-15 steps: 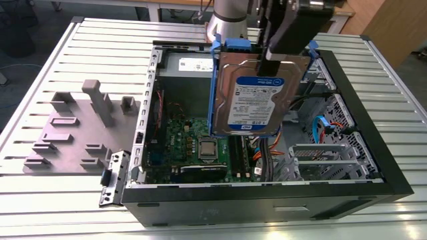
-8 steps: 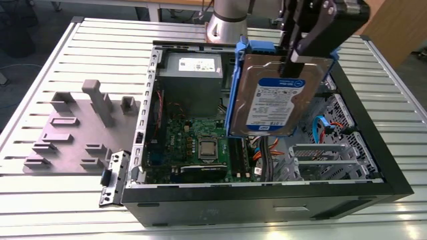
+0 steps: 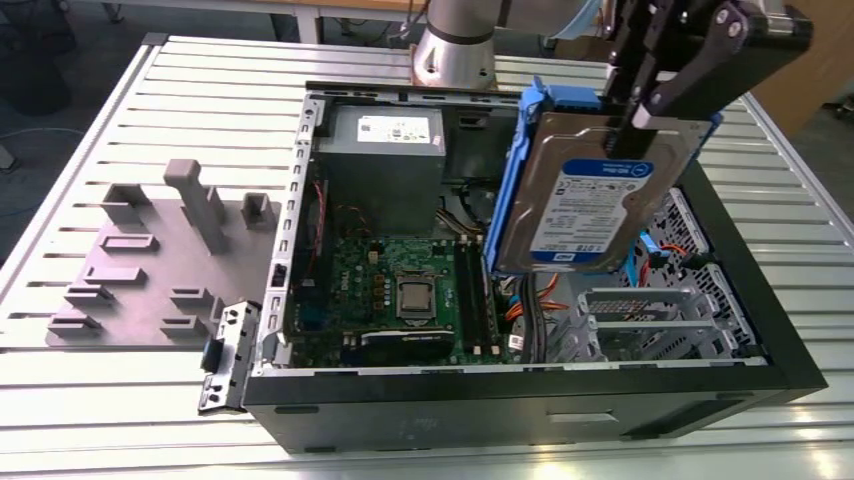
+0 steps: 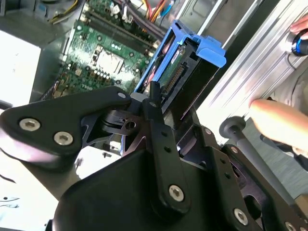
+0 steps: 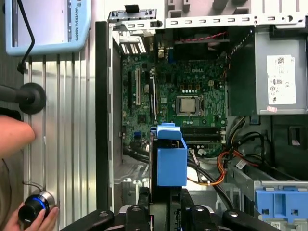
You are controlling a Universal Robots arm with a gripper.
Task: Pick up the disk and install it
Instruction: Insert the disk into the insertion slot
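The tool (image 3: 627, 125), black fingers clamped on the upper end of the disk (image 3: 594, 200), holds it in open air above an opened computer case (image 3: 534, 400). The disk hangs on edge, its long axis near vertical, label toward the exterior view, blue rails down its sides. The grey drive cage (image 3: 654, 320) lies below at about five o'clock from it, the circuit board (image 3: 400, 290) at eight, the power supply (image 3: 380, 150) at ten. Cables (image 3: 534, 300) crowd the gap beside the cage. A slatted bench (image 3: 120, 420) carries the case.
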